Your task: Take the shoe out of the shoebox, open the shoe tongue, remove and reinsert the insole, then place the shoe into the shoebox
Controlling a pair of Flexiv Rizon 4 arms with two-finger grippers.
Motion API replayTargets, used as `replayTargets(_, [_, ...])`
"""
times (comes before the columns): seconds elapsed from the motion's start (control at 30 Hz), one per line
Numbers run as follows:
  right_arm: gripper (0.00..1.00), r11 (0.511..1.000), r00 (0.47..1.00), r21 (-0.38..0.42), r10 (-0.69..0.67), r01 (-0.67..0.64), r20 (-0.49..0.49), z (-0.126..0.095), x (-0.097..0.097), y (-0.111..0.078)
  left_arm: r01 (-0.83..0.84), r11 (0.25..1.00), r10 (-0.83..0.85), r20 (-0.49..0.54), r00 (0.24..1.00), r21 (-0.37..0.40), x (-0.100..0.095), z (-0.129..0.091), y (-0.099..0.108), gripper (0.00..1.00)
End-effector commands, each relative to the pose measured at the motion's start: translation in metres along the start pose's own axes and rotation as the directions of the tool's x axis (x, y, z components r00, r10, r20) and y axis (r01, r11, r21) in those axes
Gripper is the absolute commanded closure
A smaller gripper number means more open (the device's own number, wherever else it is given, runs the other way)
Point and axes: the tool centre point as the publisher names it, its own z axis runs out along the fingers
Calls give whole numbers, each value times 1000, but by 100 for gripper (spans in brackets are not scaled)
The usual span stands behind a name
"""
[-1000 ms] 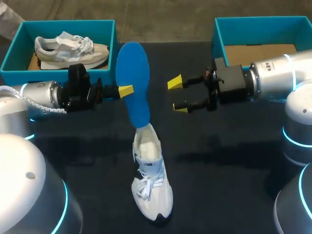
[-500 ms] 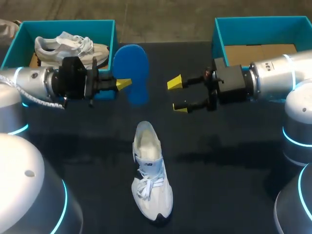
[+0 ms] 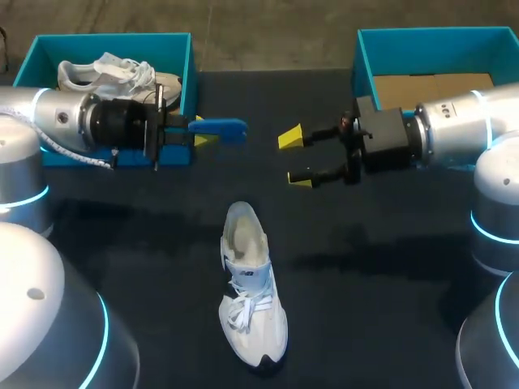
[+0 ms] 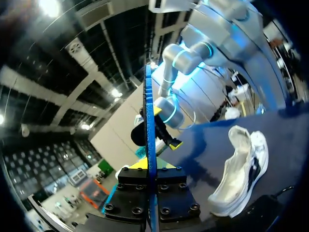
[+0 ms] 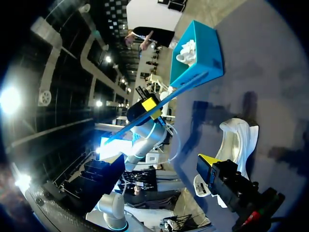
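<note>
Insole (image 3: 220,128) out, held clear of the shoe (image 3: 250,296).
The left gripper (image 3: 201,132) clenched the blue insole on edge over the table (image 3: 389,308), likely to line it up for reinsertion. The white shoe lay on the table nearer the robot, laced, its mouth gaping and empty. The right gripper (image 3: 294,159) hung released, jaws apart, probably waiting to steady it.

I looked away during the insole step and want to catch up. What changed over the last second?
The left gripper, shut on the blue insole, turned almost in place, so the insole now shows edge-on. The right gripper stayed open and in place. The shoe on the table did not move.
</note>
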Motion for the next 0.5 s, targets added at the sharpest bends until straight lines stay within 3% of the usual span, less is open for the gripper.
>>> replayTargets(0.03, [0, 1000, 1000, -1, 0, 0, 0, 2, 0, 0, -158, 983, 165, 73, 984, -93, 9, 4, -8, 100])
replayTargets(0.33, [0, 1000, 1000, -1, 0, 0, 0, 2, 0, 0, -318, 923, 348, 120, 930, -215, 13, 5, -14, 100])
replayTargets(0.5, [0, 1000, 1000, -1, 0, 0, 0, 2, 0, 0, -345, 912, 382, 148, 912, -223, 7, 3, -14, 100])
